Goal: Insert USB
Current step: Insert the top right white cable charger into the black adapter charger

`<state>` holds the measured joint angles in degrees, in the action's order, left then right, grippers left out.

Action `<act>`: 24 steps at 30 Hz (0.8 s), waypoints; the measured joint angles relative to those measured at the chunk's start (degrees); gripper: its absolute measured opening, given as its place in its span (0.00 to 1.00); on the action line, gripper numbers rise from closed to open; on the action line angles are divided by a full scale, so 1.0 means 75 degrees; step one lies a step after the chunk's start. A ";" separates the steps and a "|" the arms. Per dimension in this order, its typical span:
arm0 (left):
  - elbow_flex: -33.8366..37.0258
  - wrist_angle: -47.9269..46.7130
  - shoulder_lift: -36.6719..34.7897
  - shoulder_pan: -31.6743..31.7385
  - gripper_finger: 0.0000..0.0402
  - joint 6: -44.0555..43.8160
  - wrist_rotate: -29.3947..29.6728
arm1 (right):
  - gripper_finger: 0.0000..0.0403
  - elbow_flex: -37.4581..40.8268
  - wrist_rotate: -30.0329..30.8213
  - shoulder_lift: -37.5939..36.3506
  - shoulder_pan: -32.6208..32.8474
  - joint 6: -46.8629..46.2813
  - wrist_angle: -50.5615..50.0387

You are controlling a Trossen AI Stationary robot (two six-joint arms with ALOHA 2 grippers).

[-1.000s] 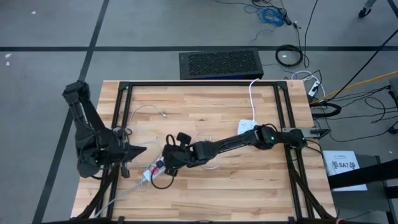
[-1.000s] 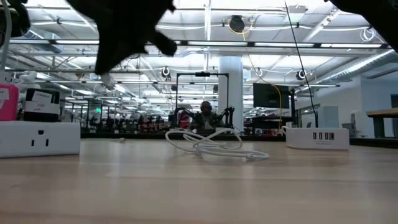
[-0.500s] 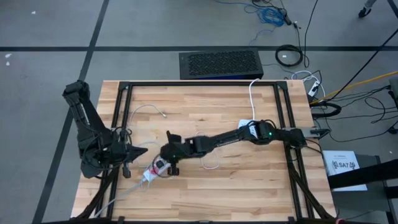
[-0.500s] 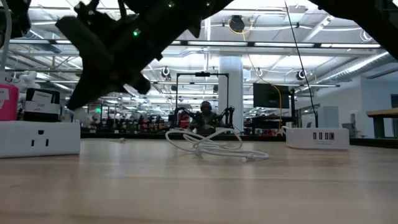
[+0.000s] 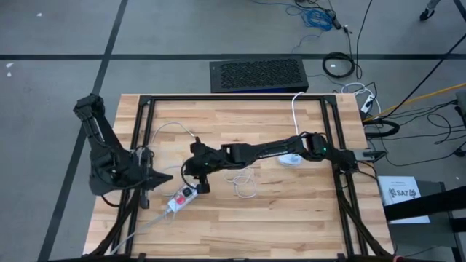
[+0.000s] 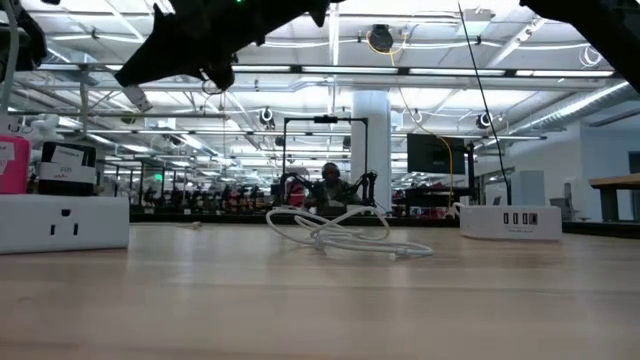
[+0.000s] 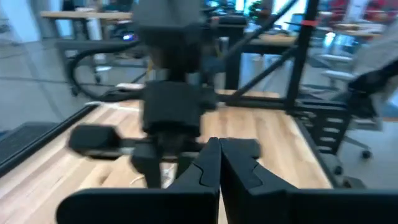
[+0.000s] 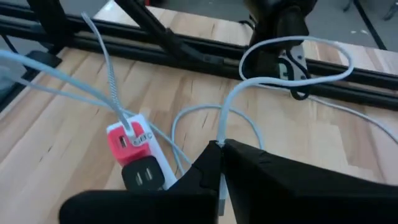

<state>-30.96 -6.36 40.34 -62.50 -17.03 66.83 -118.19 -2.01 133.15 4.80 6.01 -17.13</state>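
Observation:
My right gripper (image 5: pixel 198 180) hangs above the table's left middle, just beyond the white power strip with a red adapter (image 5: pixel 180 198) (image 8: pixel 134 148). It is shut on a white USB cable (image 8: pixel 249 87). The cable's slack loops (image 5: pixel 244 185) (image 6: pixel 330 228) lie on the wood. In the low view a pale plug tip (image 6: pixel 135 98) shows high above the table under this gripper. My left gripper (image 5: pixel 164 176) (image 7: pixel 217 155) is shut and waits near the table's left edge, pointing at the right gripper. My right gripper pinches the white USB cable between its two fingers near the plug end (image 8: pixel 221 142), with the fingers slanting down toward the power strip. The held end is lifted clear of the table. From the fingers the cable rises in a slack arc and runs back toward its loops on the wood.
A white USB charging hub (image 5: pixel 290 156) (image 6: pixel 510 222) sits right of centre under the right arm. Another thin white cable (image 5: pixel 175 127) lies toward the far left. Black frame rails (image 5: pixel 218 98) border the table. A person sits in the room beyond (image 6: pixel 330 185).
My right gripper has risen from close over the power strip and drawn back toward the table's far edge, carrying the cable's end up with it. The left arm has kept still.

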 joint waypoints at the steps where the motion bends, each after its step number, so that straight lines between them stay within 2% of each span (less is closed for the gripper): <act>1: 0.0000 0.0192 0.0000 0.0007 0.01 0.0259 -0.0163 | 0.00 -0.0003 -0.0002 -0.0017 -0.0001 0.0008 0.0011; 4: 0.0000 0.0832 0.0003 0.0043 0.01 0.1094 -0.0623 | 0.00 0.0188 -0.0005 -0.0022 0.0019 -0.0098 0.0363; 6: 0.0000 0.1233 0.0003 0.0044 0.01 0.1649 -0.0873 | 0.00 0.0698 -0.0105 -0.0028 0.0073 -0.0370 0.1252; 10: 0.0000 0.1657 -0.0002 0.0038 0.01 0.2484 -0.1281 | 0.00 0.2044 -0.0531 0.0004 0.0152 -0.1189 0.3714; 13: 0.0000 0.1727 -0.0009 0.0038 0.01 0.2589 -0.1501 | 0.00 0.3083 -0.0583 0.0001 0.0207 -0.1709 0.5778; 17: 0.0000 0.1714 -0.0009 0.0106 0.01 0.2545 -0.1501 | 0.00 0.4046 -0.0545 -0.0154 0.0187 -0.1983 0.7710; 20: 0.0075 0.1760 -0.0005 0.0387 0.01 0.2388 -0.1501 | 0.00 0.4413 -0.0541 -0.0401 0.0155 -0.2024 0.8474; 24: 0.0345 0.1763 0.0103 0.0938 0.01 0.1932 -0.1710 | 0.00 0.4535 -0.0587 -0.0724 0.0118 -0.1578 0.8449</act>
<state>-28.37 6.86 41.11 -55.47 -2.54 54.00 -84.18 -6.41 127.73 5.68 -5.83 46.24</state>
